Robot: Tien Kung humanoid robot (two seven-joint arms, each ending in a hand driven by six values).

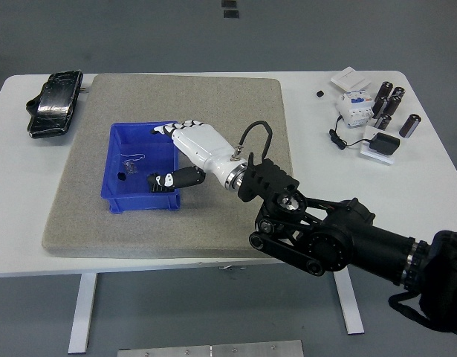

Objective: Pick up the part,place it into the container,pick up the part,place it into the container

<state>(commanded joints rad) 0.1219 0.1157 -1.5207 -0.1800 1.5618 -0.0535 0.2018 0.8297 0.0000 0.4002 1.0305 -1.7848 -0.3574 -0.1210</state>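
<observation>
A blue bin (117, 199) stands on the grey mat (213, 104). A dark gear (154, 183) lies on the bin's floor at its near right, partly hidden by my thumb. A small black part (122, 176) and a thin wire piece (131, 158) also lie in the bin. My right hand (163, 154), white with black fingertips, hovers over the bin's right side. Its fingers are spread and hold nothing. The left arm is out of view.
A black pouch (53, 103) lies at the table's far left. At the far right are several black cylinders (390, 104), a white breaker (354, 108), a white box (348, 77), a black adapter (382, 145) and a small black cube (319, 94).
</observation>
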